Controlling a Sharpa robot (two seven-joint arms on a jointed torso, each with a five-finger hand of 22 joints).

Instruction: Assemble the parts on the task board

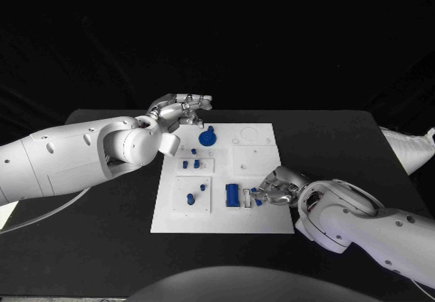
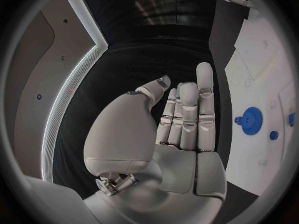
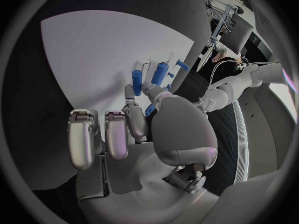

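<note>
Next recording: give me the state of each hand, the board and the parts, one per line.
left hand: open, fingers straight, holding nothing, at the board's far left corner.
right hand: fingers curled over a small blue part at the board's near right; grip unclear.
task board: flat on the table.
blue gear: seated on the board.
blue block: lying on the board.

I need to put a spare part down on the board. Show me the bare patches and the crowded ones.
Bare: the task board's near strip, below the long blue part, and its far right corner around the empty round recess. Crowded: the middle left with the small blue pegs, the blue gear beside the left hand, and the right edge under the right hand.
</note>
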